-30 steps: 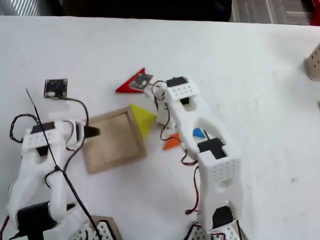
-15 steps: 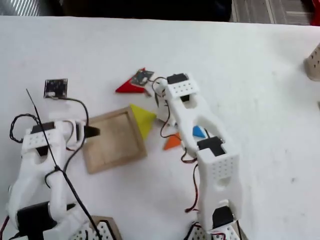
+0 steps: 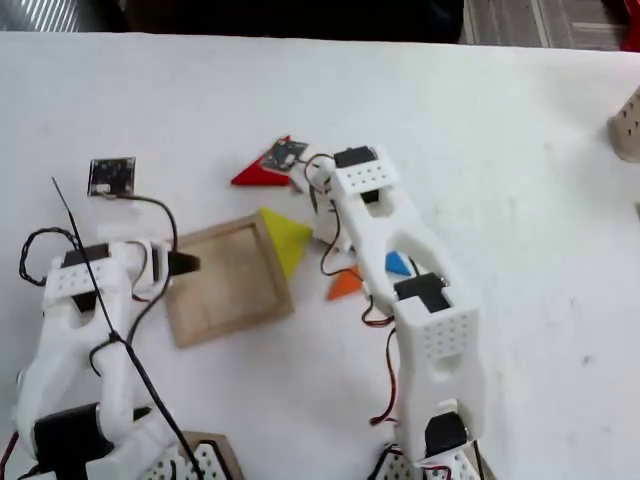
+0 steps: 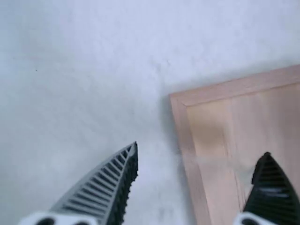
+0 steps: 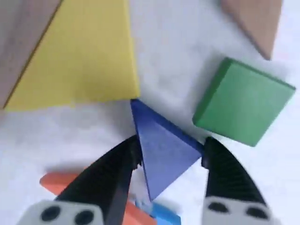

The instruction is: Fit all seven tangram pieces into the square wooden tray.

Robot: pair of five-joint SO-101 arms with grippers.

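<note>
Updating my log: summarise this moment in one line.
right gripper: straddles dark blue wooden triangle | left gripper: open over rim of square wooden tray

The right arm (image 3: 400, 250) covers much of the orange piece (image 3: 345, 285) and the light blue piece (image 3: 398, 265) in the high view; a small board (image 3: 284, 156) hides a tip of the red triangle (image 3: 250, 177). Picture edges cut off the tray (image 4: 180, 126), yellow triangle (image 5: 84, 56) and tan piece (image 5: 255, 18) in the wrist views.

No readable text, label, number or sign; wooden tray (image 3: 213, 233), tangram pieces (image 3: 285, 240), table (image 3: 500, 150) unmarked.
</note>
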